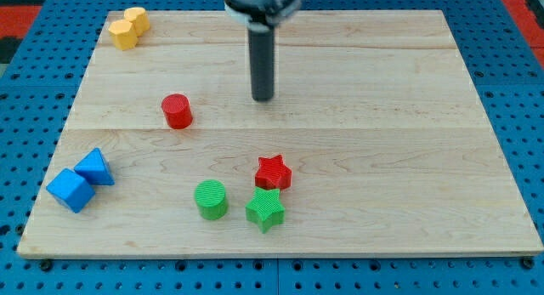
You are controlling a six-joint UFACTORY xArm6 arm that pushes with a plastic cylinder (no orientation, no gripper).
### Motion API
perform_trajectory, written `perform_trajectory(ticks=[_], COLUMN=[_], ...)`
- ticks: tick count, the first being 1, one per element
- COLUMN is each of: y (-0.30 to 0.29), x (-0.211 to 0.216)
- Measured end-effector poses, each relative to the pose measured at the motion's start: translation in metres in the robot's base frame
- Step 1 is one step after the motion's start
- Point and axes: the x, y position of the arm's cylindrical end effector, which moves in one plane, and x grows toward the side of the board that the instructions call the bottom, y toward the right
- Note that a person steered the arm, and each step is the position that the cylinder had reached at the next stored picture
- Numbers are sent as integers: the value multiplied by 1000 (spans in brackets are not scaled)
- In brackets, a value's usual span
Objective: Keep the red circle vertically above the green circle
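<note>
The red circle point(177, 110) stands on the wooden board at the view's left of centre. The green circle point(211, 199) stands lower down, slightly to the right of the red circle. My tip point(263, 99) rests on the board to the right of the red circle, well apart from it, and above the red star point(273, 172). The tip touches no block.
A red star and a green star point(265, 210) sit together right of the green circle. Two blue blocks point(82, 179) lie at the lower left. Two yellow blocks point(129, 27) sit at the top left corner. The board's edge point(280, 256) runs along the bottom.
</note>
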Motion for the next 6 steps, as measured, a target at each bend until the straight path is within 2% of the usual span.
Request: perform_trajectory(ticks=[1, 3, 4, 5, 6], y=[-87, -119, -181, -126, -92], x=[14, 72, 77, 97, 96])
